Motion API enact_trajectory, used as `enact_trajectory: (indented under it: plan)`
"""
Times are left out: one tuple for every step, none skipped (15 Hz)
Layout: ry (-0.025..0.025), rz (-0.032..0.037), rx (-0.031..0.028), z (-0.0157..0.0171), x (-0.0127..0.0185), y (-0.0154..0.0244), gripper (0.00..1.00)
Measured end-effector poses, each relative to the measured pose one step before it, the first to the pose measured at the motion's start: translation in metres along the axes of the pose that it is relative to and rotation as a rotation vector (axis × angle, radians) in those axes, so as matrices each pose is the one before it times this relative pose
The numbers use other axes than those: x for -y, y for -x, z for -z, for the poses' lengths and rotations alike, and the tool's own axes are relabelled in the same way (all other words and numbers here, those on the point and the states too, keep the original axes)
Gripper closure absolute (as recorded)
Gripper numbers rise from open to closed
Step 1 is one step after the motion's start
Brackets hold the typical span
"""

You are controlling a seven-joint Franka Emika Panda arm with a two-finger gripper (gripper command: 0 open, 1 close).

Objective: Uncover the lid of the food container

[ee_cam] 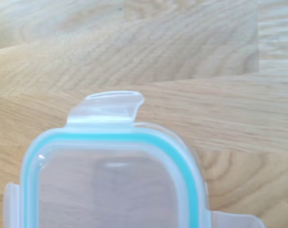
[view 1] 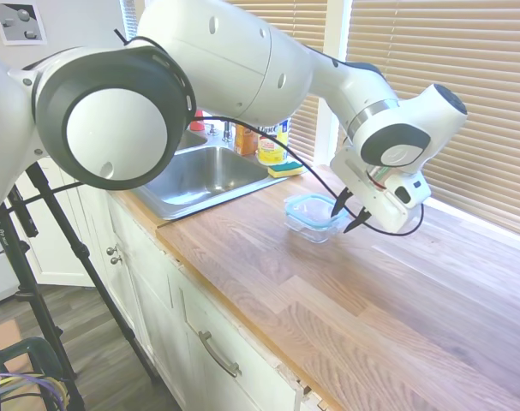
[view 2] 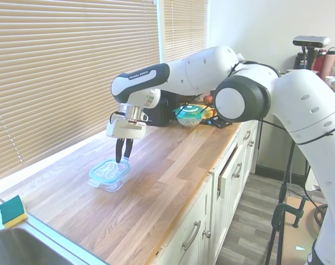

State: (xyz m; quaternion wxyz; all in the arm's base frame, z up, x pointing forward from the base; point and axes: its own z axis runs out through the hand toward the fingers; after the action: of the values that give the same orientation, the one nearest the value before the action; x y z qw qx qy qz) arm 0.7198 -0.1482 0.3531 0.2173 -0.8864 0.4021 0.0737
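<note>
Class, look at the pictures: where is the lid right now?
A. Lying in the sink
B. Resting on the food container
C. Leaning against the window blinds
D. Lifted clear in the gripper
B: the teal-rimmed lid sits flat on the food container, with the gripper above its edge.

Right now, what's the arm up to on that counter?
The white Franka arm has its gripper poised over the lid of the food container on the wooden countertop. The fingers are slightly apart, tips at the lid's edge. The lid is on the container, nothing lifted. A sponge sits by the sink.
</note>
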Motion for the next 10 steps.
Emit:
enact_trajectory:
  plan:
    - [-0.00360, 0.00283, -0.00498, 0.00337, 0.00162, 0.00136, 1.00]
    - [-0.00388, 0.00267, -0.00696, 0.00454, 0.00136, 0.00123, 1.00]
    - [-0.00248, 0.00213, -0.00371, 0.00274, 0.00117, 0.00106, 1.00]
    - [-0.00339, 0.00314, -0.00547, 0.00334, 0.00175, 0.00139, 1.00]
    - [-0.00350, 0.00346, -0.00551, 0.00362, 0.00192, 0.00159, 1.00]
    - [-0.00309, 0.00266, -0.00435, 0.00392, 0.00140, 0.00144, 1.00]
    - [-0.00201, 0.00155, -0.00280, 0.00257, 0.00081, 0.00086, 1.00]
    - [-0.00073, -0.00049, -0.00104, 0.00096, -0.00031, -0.00015, 1.00]
    - [-0.00012, -0.00169, -0.00027, 0.00035, -0.00113, -0.00073, 1.00]
    - [0.00031, -0.00044, 0.00022, 0.00004, -0.00146, -0.00082, 1.00]
